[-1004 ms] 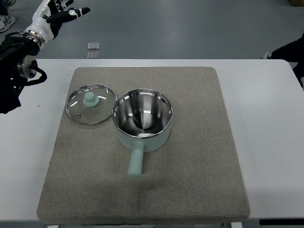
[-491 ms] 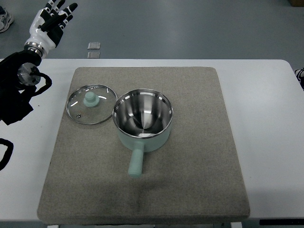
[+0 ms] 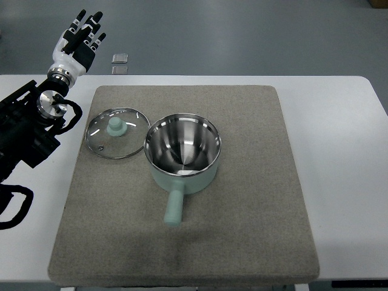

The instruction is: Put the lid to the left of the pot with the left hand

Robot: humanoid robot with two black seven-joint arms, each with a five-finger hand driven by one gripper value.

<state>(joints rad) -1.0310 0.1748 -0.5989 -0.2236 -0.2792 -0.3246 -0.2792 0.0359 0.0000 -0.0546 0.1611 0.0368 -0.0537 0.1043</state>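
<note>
A glass lid (image 3: 117, 133) with a mint-green knob lies flat on the grey mat, just left of the pot and touching its rim. The steel pot (image 3: 182, 151) has a mint-green outside and stands uncovered at the mat's middle, its handle (image 3: 174, 207) pointing toward the near edge. My left hand (image 3: 82, 37) hovers beyond the table's far left corner, well above and behind the lid. Its fingers are spread and hold nothing. The black left arm (image 3: 27, 130) comes in from the left edge. The right arm is not in view.
The grey mat (image 3: 242, 212) covers most of the white table (image 3: 345, 151). Two small square tiles (image 3: 120, 59) lie on the floor beyond the far edge.
The left hand has drifted right and slightly toward the table, and its arm has shifted further into view. Lid and pot have not moved.
</note>
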